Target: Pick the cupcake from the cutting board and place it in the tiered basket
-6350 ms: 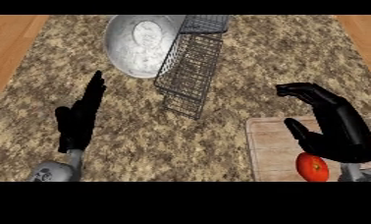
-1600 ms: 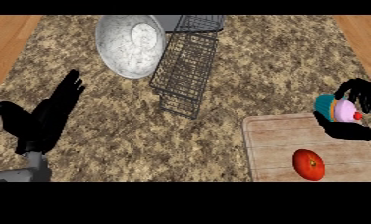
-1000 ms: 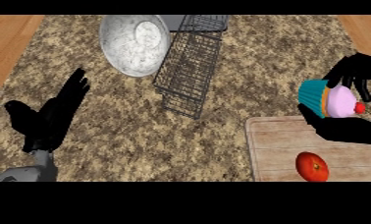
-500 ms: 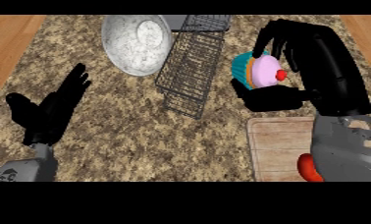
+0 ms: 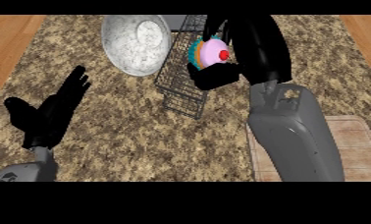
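A cupcake (image 5: 211, 52) with pink icing, a red cherry and a teal-and-orange wrapper sits in my right hand (image 5: 257, 46), whose fingers and thumb curl round it. The hand holds it over the right side of the black wire tiered basket (image 5: 177, 78), near the top of the counter. The wooden cutting board (image 5: 357, 139) lies at the lower right, mostly hidden behind my right forearm. My left hand (image 5: 52, 112) rests open at the lower left, fingers straight and pointing up.
A grey round bowl or plate (image 5: 135, 43) stands just left of the basket at the back. The speckled counter (image 5: 138, 139) spreads between the two arms. Wooden floor strips show at the far left and right edges.
My right hand has carried the cupcake up and to the left, from over the cutting board to over the basket. The tomato on the board is now hidden behind the forearm. The left hand stayed put.
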`<state>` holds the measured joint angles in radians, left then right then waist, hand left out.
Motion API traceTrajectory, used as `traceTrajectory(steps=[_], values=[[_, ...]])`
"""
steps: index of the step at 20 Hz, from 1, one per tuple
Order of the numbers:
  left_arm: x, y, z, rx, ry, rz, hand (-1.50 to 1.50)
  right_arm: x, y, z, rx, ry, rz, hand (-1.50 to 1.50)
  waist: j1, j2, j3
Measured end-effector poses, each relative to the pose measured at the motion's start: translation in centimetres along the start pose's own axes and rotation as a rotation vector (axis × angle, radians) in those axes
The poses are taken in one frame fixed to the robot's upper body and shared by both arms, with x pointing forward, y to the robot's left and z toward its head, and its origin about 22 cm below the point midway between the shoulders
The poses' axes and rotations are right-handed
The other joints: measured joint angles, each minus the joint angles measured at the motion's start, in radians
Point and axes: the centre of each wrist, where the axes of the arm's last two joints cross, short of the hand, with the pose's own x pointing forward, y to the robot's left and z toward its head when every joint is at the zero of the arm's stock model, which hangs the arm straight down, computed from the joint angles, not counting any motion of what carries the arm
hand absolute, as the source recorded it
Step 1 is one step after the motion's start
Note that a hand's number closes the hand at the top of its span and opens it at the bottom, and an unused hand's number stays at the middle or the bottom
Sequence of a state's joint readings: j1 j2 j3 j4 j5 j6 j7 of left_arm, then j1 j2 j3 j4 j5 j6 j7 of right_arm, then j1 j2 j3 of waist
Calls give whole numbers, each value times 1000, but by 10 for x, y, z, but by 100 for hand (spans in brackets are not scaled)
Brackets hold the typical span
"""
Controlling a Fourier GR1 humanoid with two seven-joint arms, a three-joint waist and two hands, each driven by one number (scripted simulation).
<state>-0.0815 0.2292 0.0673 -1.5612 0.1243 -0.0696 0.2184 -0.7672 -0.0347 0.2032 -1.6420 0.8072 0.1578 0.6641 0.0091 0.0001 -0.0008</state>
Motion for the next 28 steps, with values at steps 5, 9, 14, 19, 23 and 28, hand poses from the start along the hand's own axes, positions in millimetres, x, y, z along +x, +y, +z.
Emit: traceTrajectory(steps=[5,9,14,19,23,28], values=[[-3,-2,3,5,5,1,0,0,18,-18,31,32,9,150,0,0,0],[-4,-5,0,-1,7,-8,0,-7,39,-29,28,34,34,150,0,2,1],[0,-4,0,0,2,-1,0,-12,61,-34,0,44,61,150,0,1,1],[1,-7,3,-6,2,3,0,-17,76,-50,-77,39,57,150,8,3,1],[3,-8,-2,-10,-4,-7,0,-22,85,-60,-148,30,-9,-150,12,5,1],[2,-14,2,-11,-9,1,0,-19,95,-75,-166,22,-14,-150,14,4,1]])
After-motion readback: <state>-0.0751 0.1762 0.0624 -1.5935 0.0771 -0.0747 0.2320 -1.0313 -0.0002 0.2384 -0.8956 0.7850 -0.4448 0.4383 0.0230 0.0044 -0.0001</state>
